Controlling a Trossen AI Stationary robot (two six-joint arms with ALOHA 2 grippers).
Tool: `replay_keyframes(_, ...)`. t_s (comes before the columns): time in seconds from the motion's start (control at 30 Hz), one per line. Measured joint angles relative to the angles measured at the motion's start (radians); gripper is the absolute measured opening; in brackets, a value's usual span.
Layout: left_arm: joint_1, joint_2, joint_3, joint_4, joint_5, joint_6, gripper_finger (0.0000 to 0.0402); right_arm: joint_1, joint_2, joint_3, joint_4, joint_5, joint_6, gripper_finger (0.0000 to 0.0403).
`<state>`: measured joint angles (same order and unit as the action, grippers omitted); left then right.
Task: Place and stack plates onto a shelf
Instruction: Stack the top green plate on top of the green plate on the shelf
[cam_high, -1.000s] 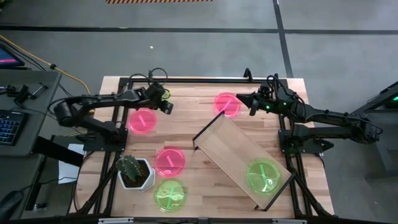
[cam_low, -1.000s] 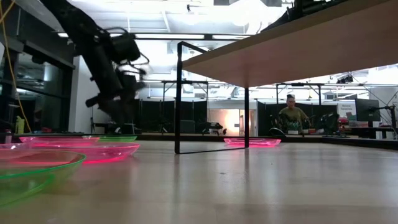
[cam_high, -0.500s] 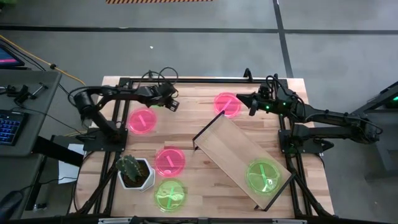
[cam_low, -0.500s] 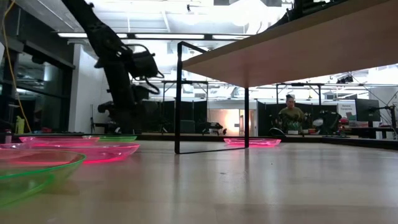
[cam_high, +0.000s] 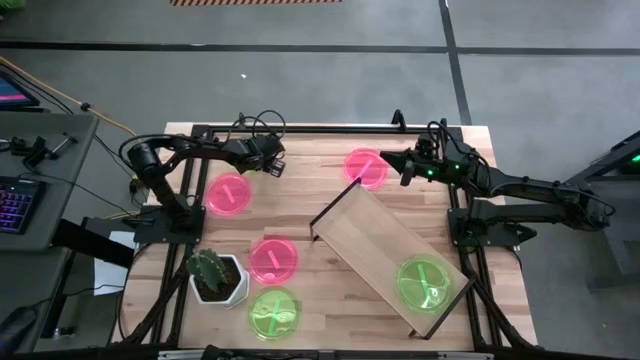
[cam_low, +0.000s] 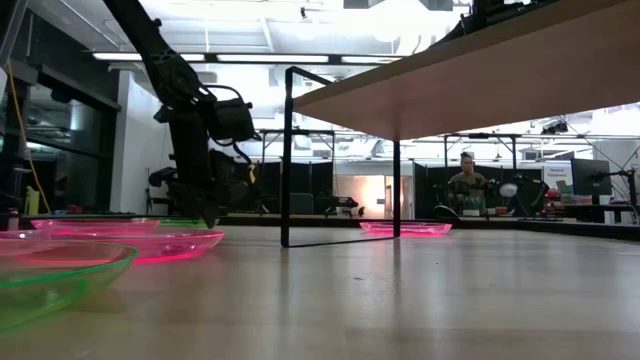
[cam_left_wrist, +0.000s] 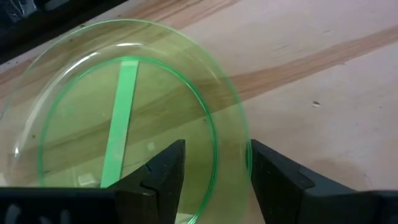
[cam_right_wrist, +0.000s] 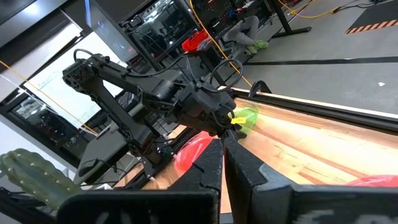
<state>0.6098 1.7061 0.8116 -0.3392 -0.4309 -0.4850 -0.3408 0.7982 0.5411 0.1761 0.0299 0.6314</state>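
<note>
My left gripper is open over a green plate near the table's far left edge. One finger stands over the plate's inside and the other outside its rim. From above, the gripper hides that plate. My right gripper is shut and hovers beside a pink plate at the far edge. The shelf lies slantwise on the table with a green plate on its near end. Two more pink plates and one more green plate rest flat on the tabletop. My left gripper straddles the green plate's rim from above, one finger inside the plate and one outside. The plate lies flat on the table. Whether the fingers touch it, I cannot tell.
A white pot with a cactus stands near the table's left near corner, to the left of two plates. The shelf's dark end panel rises mid-table. Black frame rails run along the table's edges. A person sits in the room beyond.
My left arm has swung its elbow back toward the table's left edge. Its gripper has moved a little toward the far edge and come down from above onto the green plate at the far left. The right arm and all plates have kept still.
</note>
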Motion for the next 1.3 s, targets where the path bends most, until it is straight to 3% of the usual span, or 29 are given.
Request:
replay_keyframes(0.1,0.000,0.000,-0.006,0.001,-0.001,0.000,0.0115,0.000,0.000,0.000,0.000,0.000,0.000,0.0000)
replay_keyframes(0.23,-0.001,-0.002,-0.023,0.009,0.008,0.024,0.0028,0.002,0.000,0.000,0.000,0.000,0.000,0.0000)
replay_keyframes(0.3,-0.001,-0.002,-0.025,0.004,0.018,0.037,0.0010,0.003,0.000,0.000,0.000,-0.005,0.000,0.0000)
replay_keyframes(0.5,-0.008,-0.059,-0.012,-0.040,0.058,0.093,0.0002,0.003,0.000,0.000,0.000,-0.006,-0.001,0.0000)
replay_keyframes(0.83,-0.070,-0.332,0.065,-0.147,0.067,0.229,0.0000,0.003,0.000,0.000,0.041,-0.008,0.001,0.0000)
replay_keyframes(1.03,-0.199,-0.447,0.165,-0.166,0.108,0.313,0.0000,0.003,0.000,0.000,0.114,-0.008,0.057,0.0000)
replay_keyframes(1.3,-0.457,-0.410,0.398,-0.162,0.166,0.475,0.0000,-0.010,-0.010,0.000,0.250,-0.008,0.181,0.0000)
